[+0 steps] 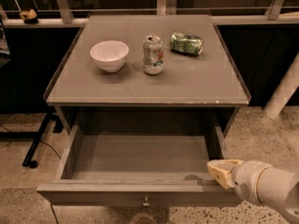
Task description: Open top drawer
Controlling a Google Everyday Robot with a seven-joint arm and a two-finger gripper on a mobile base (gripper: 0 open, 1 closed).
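Claw (223,172) – top drawer (117,196) right rim | tabletop (191,85) – bowl (109,55), can (153,55) | speckled floor (264,129)

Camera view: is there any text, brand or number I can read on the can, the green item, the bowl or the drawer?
No text can be quoted.
On the upright can: label print, too blurred to read.
On the crumpled green item: print, too blurred to read.
On the white bowl and the open top drawer: none.
On the hand, at the drawer's front right corner: none.
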